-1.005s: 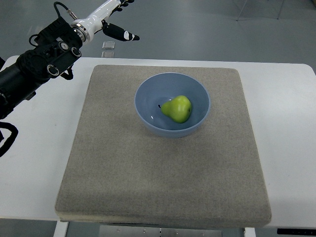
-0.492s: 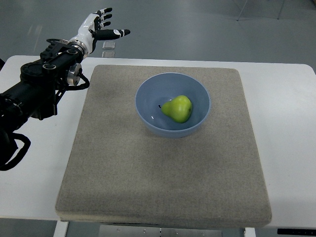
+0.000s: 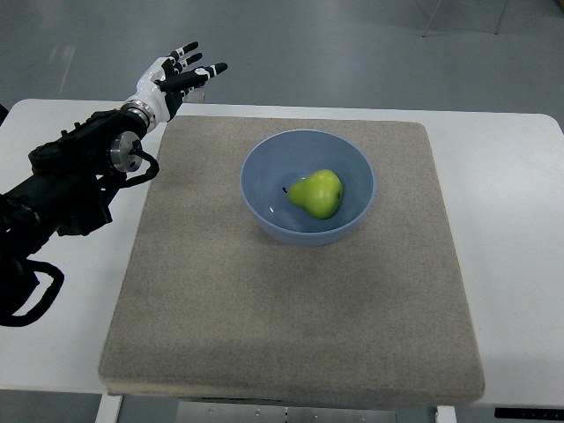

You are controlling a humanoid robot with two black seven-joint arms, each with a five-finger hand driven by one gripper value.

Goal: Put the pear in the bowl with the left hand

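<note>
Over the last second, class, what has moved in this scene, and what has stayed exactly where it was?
Only the left arm moved: it swung down and back toward the picture's left, and the left hand came lower, now at the far left corner of the mat, fingers spread, holding nothing. The pear stayed lying inside the blue bowl, and bowl and mat did not shift.

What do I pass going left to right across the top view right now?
Left arm → left hand, fingers spread and empty → blue bowl → green pear lying inside the bowl → bare right part of the grey mat → white table.
</note>
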